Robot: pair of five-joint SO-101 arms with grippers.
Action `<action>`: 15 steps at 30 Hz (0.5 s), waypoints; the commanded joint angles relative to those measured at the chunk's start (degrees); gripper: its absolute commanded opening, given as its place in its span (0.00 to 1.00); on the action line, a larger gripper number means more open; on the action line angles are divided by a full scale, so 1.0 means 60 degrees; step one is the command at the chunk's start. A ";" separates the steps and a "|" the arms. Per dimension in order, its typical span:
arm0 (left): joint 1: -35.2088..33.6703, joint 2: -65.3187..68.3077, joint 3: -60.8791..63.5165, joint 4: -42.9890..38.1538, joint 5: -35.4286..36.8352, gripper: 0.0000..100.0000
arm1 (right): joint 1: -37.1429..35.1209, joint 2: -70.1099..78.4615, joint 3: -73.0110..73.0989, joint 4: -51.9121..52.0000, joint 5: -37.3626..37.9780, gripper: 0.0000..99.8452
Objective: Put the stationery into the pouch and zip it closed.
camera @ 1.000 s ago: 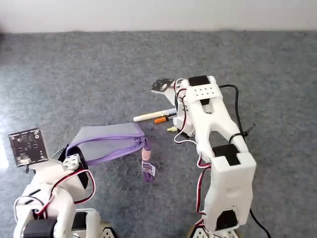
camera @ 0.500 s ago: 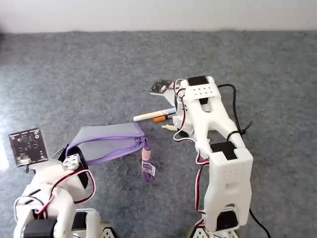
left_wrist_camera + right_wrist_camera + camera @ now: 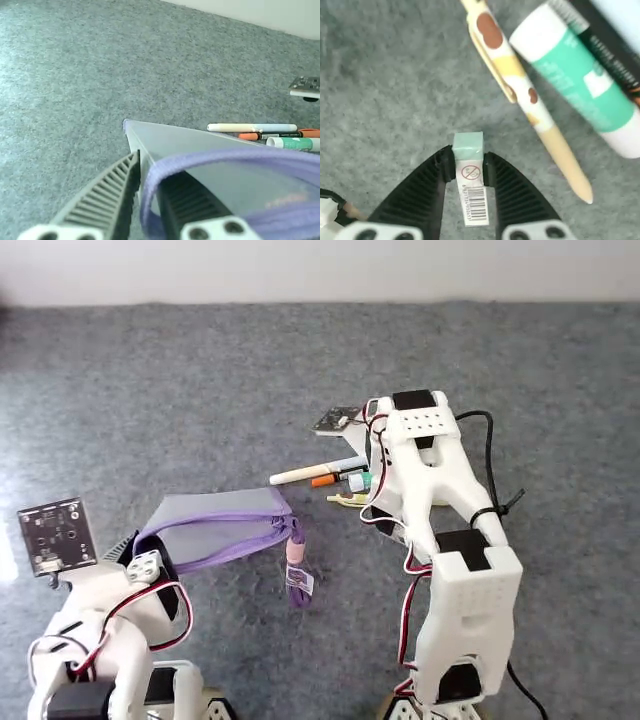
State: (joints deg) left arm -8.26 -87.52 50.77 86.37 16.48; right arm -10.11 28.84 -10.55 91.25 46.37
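Observation:
A purple pouch lies left of centre, its mouth held up, with my left gripper shut on the purple rim at the near left end. A white marker, an orange pen, a green-and-white glue stick and a spotted cream pen lie together to the pouch's right. My right gripper hovers just beside the cream pen and glue stick, shut on a small mint eraser in a white barcode sleeve.
Grey carpet covers the whole table. A zipper pull with a tag hangs from the pouch's right end. The right arm's white body stands over the stationery's right side, the left arm's base at the near left.
The right arm has shifted slightly to the right, uncovering the glue stick beside the orange pen. The pouch and the left arm have not moved.

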 commanded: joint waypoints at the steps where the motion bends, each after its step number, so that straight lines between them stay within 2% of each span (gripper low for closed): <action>1: 0.0000 0.0132 -0.0022 -0.0381 0.0132 0.01 | 0.0081 -0.1048 -0.0249 0.0403 0.0088 0.01; 7: 0.0029 0.0132 -0.0051 -0.0381 0.0117 0.01 | 0.0066 -0.3597 -0.0234 0.1941 0.0044 0.01; 15: 0.0044 0.0147 -0.0227 -0.0366 0.0103 0.01 | -0.0198 -0.7773 -0.0117 0.1941 -0.1392 0.01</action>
State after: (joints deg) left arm -8.00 -87.52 50.77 85.93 16.48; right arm -10.11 -7.82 -10.55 100.40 40.84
